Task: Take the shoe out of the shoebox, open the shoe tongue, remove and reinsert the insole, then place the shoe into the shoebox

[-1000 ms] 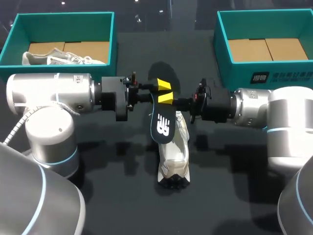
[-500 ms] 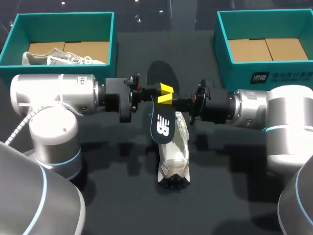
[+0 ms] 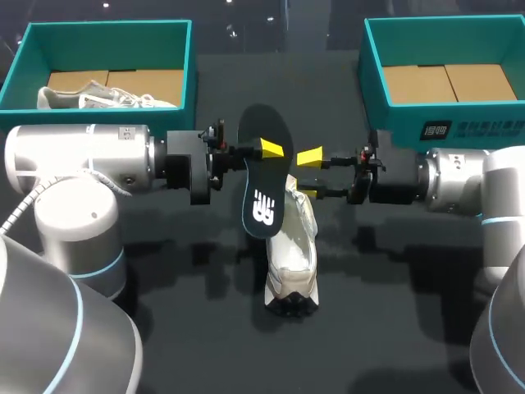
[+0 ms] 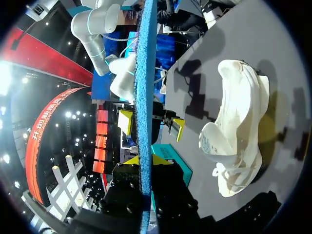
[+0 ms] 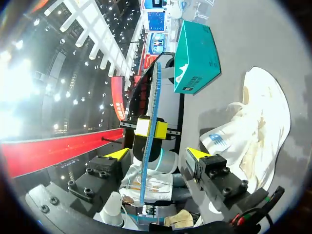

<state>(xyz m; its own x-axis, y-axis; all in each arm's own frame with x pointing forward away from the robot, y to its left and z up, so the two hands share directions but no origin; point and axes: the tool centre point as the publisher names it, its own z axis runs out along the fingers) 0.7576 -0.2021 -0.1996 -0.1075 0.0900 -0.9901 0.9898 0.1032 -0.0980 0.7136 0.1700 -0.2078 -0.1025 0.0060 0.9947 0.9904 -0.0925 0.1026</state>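
Observation:
A black insole (image 3: 262, 172) with a white logo hangs over the table's middle, my left gripper (image 3: 261, 150) shut on its edge. In the left wrist view the insole (image 4: 145, 87) shows edge-on, blue, between my left gripper's (image 4: 145, 160) yellow tips. My right gripper (image 3: 308, 175) stands open just right of the insole, apart from it. In its own view the right gripper (image 5: 157, 155) gapes with the insole (image 5: 153, 112) ahead. The white shoe (image 3: 291, 250) lies on the table below the insole, heel towards the front edge, and also shows as the shoe (image 4: 239, 126) and shoe (image 5: 256, 131).
A teal shoebox (image 3: 20, 61) at the back left holds another white shoe (image 3: 98, 97). A second teal shoebox (image 3: 373, 57) at the back right has only its cardboard floor showing. Both arms are held well above the table's middle.
My right gripper has opened, let go of the insole and drawn back to the right. My left gripper closed on the insole and now holds it alone, about where it was.

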